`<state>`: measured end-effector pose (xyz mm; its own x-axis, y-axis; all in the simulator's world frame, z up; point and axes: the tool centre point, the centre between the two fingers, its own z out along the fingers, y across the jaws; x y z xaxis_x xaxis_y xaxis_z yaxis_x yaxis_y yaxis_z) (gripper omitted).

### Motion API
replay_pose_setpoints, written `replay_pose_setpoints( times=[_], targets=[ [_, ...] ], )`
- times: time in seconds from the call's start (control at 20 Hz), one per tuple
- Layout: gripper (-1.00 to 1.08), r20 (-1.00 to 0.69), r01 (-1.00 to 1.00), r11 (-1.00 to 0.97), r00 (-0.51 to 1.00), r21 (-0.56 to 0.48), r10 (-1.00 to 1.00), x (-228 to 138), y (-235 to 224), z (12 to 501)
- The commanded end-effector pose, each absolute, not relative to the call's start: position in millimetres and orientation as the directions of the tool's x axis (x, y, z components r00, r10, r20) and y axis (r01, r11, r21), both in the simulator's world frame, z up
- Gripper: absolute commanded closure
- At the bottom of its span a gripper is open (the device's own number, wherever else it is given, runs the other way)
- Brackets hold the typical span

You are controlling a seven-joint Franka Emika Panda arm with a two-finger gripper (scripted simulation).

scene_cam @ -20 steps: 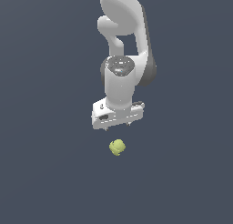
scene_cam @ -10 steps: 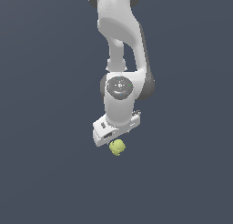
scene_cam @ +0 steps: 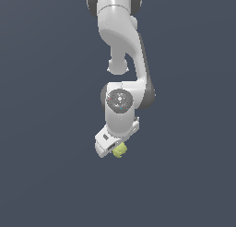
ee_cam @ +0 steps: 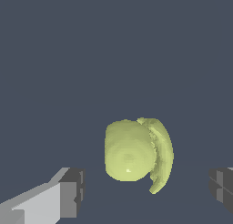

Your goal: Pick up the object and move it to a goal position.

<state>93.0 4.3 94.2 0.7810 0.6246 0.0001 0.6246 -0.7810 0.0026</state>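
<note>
Wrist view: the gripper stands wide, its jaws well apart with clear gaps on both sides of the object. One finger, grey-tipped on a pale body, shows at one edge of the frame; the dark pad of the other finger shows at the opposite edge. The object, a yellow-green lumpy ball with a curved ridge along one side, lies between the two fingers and touches neither. It sits nearer the pale finger's side of centre than the dark pad's side. Beyond the object lies only the flat dark grey ground.

Exterior view: the gripper hangs tilted at the end of the white arm, which descends from the top edge of the frame. The object shows just below the gripper's pale hand, partly covered by it, towards the exterior view's right of the hand's lower edge. Whether the object rests on the ground cannot be told. The ground surrounds arm and object on all sides.
</note>
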Motion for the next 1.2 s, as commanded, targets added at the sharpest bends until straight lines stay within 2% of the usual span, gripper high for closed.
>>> replay_pose_setpoints(
  times=[0.0,0.35,0.8,1.1,1.15],
  targets=[
    [-0.92,0.000,0.638,-0.770,0.770,0.001,0.638,95,4,92],
    [-0.92,0.000,0.639,-0.769,0.769,0.000,0.639,95,4,87],
    [-0.92,0.000,0.643,-0.766,0.766,0.000,0.643,94,4,44],
    [-0.92,0.000,0.643,-0.766,0.766,0.000,0.643,95,4,40],
    [1.08,0.000,0.643,-0.766,0.766,0.000,0.643,95,4,40]
  ],
)
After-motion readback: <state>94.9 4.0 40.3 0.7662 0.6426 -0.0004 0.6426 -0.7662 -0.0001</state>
